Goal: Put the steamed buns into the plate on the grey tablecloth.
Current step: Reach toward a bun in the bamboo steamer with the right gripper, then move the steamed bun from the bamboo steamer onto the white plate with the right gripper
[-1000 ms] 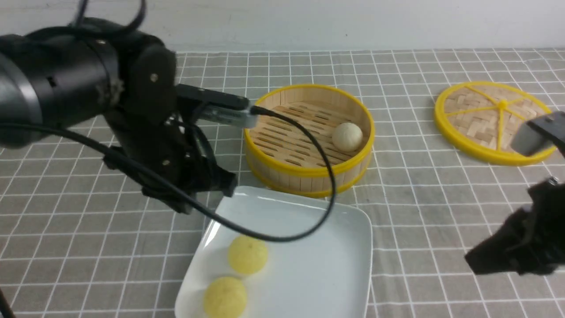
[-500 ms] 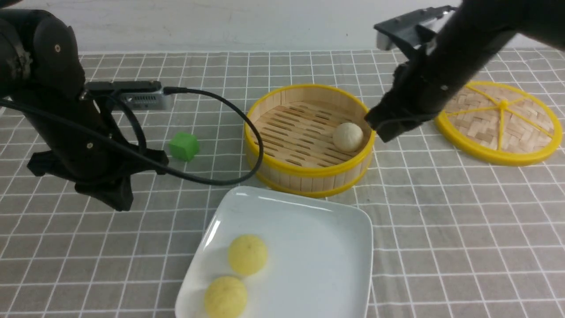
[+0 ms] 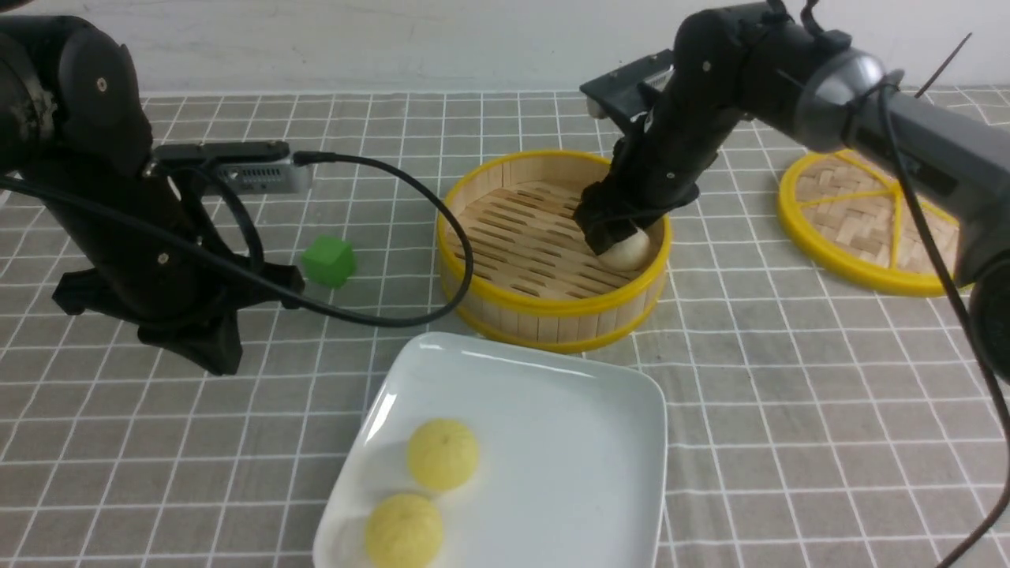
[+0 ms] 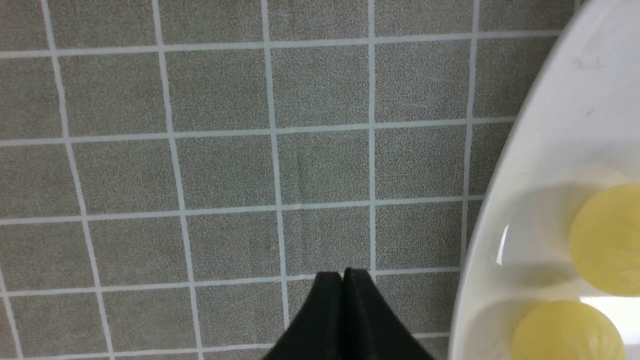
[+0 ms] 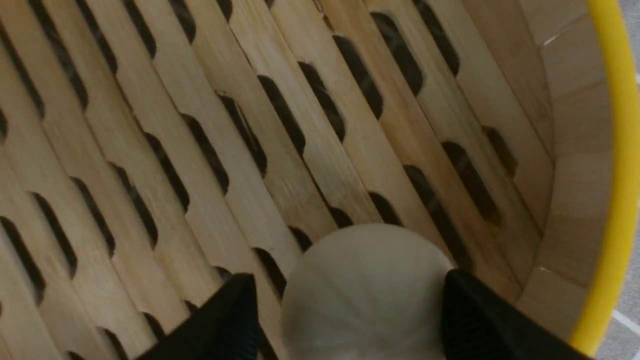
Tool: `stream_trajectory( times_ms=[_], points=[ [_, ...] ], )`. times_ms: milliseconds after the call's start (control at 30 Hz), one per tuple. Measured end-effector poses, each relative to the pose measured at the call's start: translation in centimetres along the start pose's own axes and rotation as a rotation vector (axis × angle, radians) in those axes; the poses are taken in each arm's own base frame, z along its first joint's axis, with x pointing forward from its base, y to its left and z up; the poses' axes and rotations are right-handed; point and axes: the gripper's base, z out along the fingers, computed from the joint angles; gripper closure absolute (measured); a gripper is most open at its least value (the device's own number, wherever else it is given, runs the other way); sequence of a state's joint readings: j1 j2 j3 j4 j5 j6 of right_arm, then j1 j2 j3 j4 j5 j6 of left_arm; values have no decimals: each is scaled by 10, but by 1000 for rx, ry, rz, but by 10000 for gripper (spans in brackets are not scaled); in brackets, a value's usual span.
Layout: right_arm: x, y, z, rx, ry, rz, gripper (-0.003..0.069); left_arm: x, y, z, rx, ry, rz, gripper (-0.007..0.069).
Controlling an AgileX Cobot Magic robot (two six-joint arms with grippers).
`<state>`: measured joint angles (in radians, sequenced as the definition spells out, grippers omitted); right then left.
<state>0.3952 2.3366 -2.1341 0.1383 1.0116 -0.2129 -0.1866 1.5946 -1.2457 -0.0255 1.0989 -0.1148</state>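
Fingers (image 5: 227, 320) of the right gripper (image 3: 609, 230) stand spread, one on each side of the single off-white bun (image 5: 367, 290), down inside the one bamboo basket (image 3: 552, 312). The left gripper (image 4: 343, 274) has its fingers pressed together over the grey tablecloth (image 4: 225, 165), with the one plate (image 4: 525, 150) just beside them holding two yellow buns (image 3: 443, 454) (image 3: 403, 530).

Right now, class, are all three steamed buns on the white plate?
No, only the two yellow buns lie on the plate; the off-white bun sits in the bamboo basket.
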Motion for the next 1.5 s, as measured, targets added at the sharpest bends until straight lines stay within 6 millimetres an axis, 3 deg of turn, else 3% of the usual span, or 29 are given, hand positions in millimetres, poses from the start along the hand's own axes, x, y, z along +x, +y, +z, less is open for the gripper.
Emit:
stream_trajectory(
  times_ms=[133,200,300,467,733,800,833,933,1067,1133,1233,1400,1500],
  points=[
    [2,-2,7,9,11,-3,293,0,0,0,1,0,0,617],
    [0,-2,5,11,4,-4,446,0,0,0,1,-5,0,617],
    [-1,-1,-4,11,-2,-6,614,-1,0,0,1,-9,0,617],
    [-4,5,-43,-10,-1,-5,636,-1,0,0,-1,-10,1,617],
    [-1,35,-172,-100,-123,9,636,-1,0,0,0,-10,1,617],
    [7,45,-195,-131,-144,38,636,-1,0,0,-1,-11,1,617],
    [7,46,-198,-133,-151,39,636,-1,0,0,-1,-11,1,617],
    [38,76,-209,-194,-81,38,636,-1,0,0,2,-10,0,617],
    [76,116,-186,-261,80,-23,636,-1,-1,0,7,-11,-3,617],
    [99,136,-164,-287,190,-55,635,-1,-1,0,11,-12,-5,617],
    [117,154,-134,-291,241,-81,631,-2,-2,0,21,-15,-10,617],
    [122,166,-91,-269,195,-74,589,-3,-4,0,44,-31,-21,617],
    [119,166,-67,-247,166,-51,492,-3,-4,0,46,-34,-22,617]
  ],
)
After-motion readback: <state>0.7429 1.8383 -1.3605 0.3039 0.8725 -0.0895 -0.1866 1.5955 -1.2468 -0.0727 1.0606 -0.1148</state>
